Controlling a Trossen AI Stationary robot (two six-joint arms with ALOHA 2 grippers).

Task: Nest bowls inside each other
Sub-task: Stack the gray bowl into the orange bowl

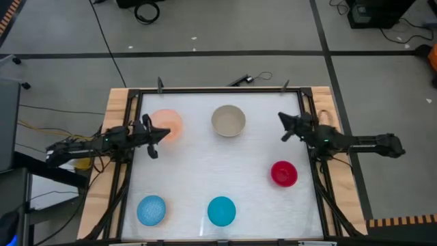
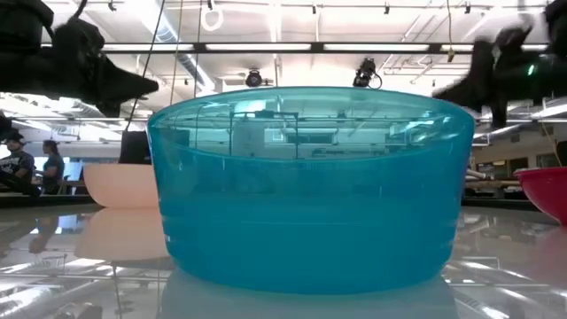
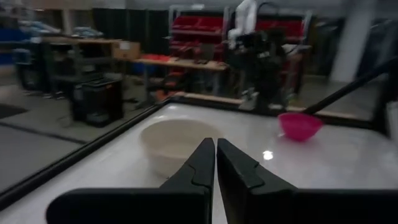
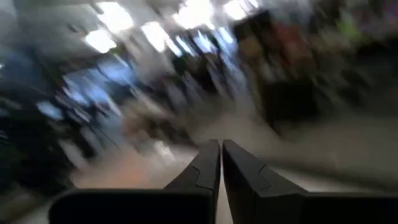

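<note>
Five bowls stand apart, each on its base on the white table (image 1: 205, 160): peach-orange (image 1: 168, 126) far left, beige-cream (image 1: 228, 120) far middle, red-magenta (image 1: 284, 173) at the right, light blue (image 1: 151, 210) near left, teal-cyan (image 1: 221, 210) near middle, which fills the low view (image 2: 310, 186). My left gripper (image 1: 166, 133) hovers shut beside the peach bowl at the left edge. My right gripper (image 1: 281, 120) hovers shut at the far right, apart from every bowl. The left wrist view shows shut fingers (image 3: 216, 163) before the cream bowl (image 3: 177, 144).
A black frame (image 1: 218, 89) borders the table, with wooden boards along both sides. In the low view people (image 2: 27, 164) show in the room far behind the table. Bare table surface lies in the middle between the bowls.
</note>
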